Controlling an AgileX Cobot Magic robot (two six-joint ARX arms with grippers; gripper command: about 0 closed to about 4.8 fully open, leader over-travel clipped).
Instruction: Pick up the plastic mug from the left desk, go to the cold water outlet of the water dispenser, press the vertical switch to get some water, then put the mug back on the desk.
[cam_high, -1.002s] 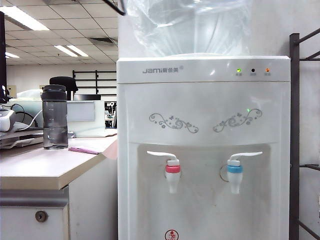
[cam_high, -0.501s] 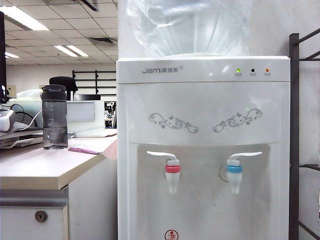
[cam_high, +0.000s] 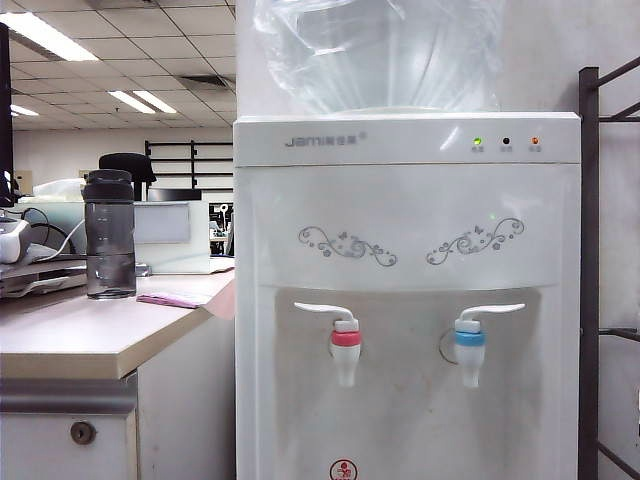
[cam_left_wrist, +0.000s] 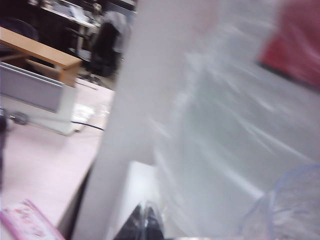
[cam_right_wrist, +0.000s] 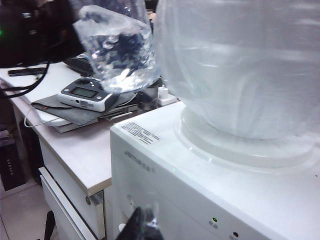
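Gone from exterior view, left hand (cam_left_wrist: 145, 225) pinches plastic mug (cam_right_wrist: 117, 50) beside jug (cam_right_wrist: 240, 65); right hand (cam_right_wrist: 142, 225), closed, above water dispenser (cam_right_wrist: 165, 165).

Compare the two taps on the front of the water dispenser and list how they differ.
The cold water outlet wears a light blue collar; the hot tap wears a pink-red one. The cold water outlet sits on the right of the water dispenser front, the hot tap on the left. Its lever reaches toward the right, the hot tap's toward the left. Both have white spouts and slim white levers at about the same height.
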